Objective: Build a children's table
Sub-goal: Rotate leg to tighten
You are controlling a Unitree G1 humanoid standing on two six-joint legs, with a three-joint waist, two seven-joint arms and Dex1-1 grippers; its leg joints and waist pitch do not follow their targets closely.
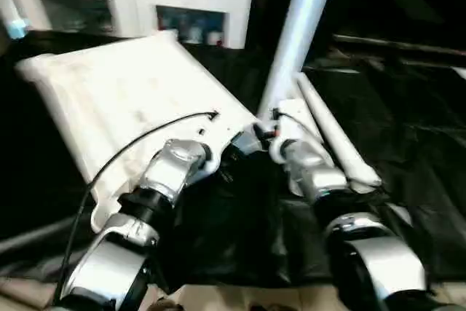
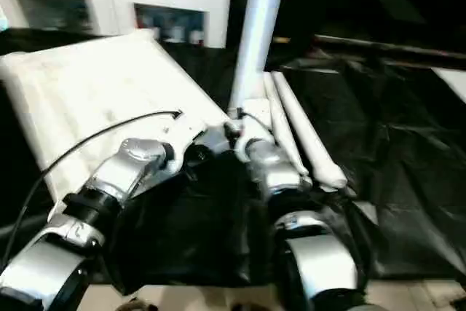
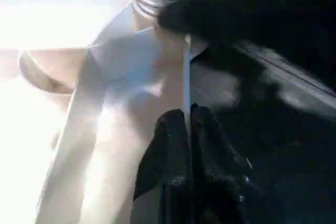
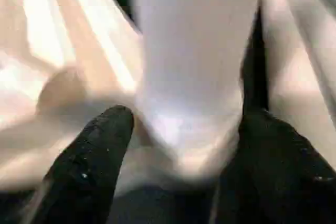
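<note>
R gripper wraps the upright leg at the tabletop's near corner socket (threads showing); L gripper is pinched on the top's rim beside it. I'd keep the leg plumb, twist w/o forcing.

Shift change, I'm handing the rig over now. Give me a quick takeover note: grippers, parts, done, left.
Left gripper: shut, pinching the thin edge of the table top near its corner.
Right gripper: fingers either side of the upright leg at its base, where it meets the top's near corner socket.
Top lies underside up on the black sheet. Spare legs lie on the sheet right of the upright one.
Done: one leg stands at its socket; how far it is seated is unclear.
Left: the remaining legs, then turning the table over.
</note>
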